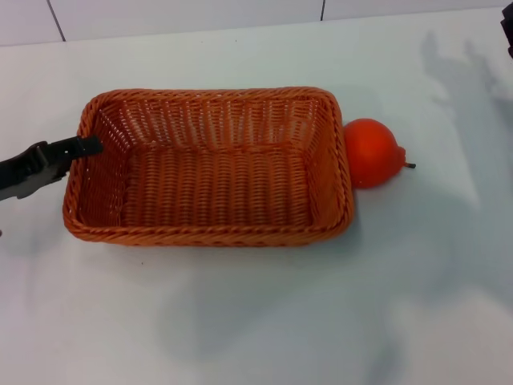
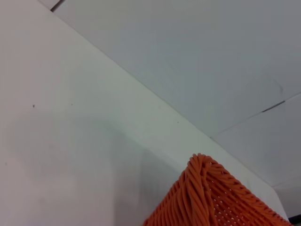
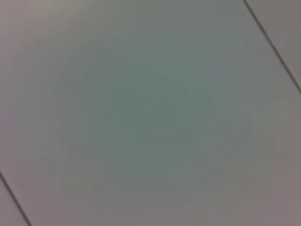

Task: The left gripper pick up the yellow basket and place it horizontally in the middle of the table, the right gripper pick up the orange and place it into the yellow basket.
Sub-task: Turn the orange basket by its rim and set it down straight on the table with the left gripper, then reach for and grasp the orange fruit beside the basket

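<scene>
The basket (image 1: 210, 170), orange-brown wicker, sits flat on the white table (image 1: 256, 321) with its long side across the middle. It is empty. My left gripper (image 1: 80, 149) comes in from the left edge, and its black tip lies over the basket's left rim. One braided corner of the basket (image 2: 207, 197) shows in the left wrist view. The orange (image 1: 371, 152) lies on the table against the basket's right end, stem pointing right. My right gripper (image 1: 507, 32) shows only as a dark sliver at the top right edge, away from the orange.
A pale wall with dark seams (image 1: 323, 10) runs behind the table's far edge. The right arm's shadow (image 1: 457, 72) falls on the table at the back right. The right wrist view shows only a blurred grey surface with seams.
</scene>
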Controlling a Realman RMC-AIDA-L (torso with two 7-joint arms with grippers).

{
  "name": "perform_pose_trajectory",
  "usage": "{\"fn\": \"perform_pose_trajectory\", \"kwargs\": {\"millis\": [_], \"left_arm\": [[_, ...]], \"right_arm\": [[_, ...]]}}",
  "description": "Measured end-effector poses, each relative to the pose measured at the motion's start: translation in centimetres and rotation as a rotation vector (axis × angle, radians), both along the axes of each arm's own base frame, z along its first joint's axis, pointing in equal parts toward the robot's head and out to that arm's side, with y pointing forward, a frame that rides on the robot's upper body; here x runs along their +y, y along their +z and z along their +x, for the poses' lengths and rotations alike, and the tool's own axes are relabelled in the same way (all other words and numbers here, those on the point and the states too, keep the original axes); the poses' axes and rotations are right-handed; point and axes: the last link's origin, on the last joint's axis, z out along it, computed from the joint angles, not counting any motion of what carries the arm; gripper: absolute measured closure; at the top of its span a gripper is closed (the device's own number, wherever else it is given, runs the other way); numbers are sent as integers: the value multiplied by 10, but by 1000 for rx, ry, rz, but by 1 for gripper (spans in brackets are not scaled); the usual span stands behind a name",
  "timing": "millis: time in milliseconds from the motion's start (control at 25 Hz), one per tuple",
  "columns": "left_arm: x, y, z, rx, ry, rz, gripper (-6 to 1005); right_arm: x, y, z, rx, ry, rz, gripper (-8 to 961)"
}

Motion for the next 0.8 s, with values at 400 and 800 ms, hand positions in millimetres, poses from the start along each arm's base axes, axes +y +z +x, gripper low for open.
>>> {"fn": "perform_pose_trajectory", "kwargs": {"millis": [400,800], "left_arm": [[-7,22,-1,10,-111,125,377],[-9,52,5,90,-406,593,355]], "right_arm": [[7,6,-21,-52,227,-181,274],[23,58,-54,-209,467,-645,184]]}}
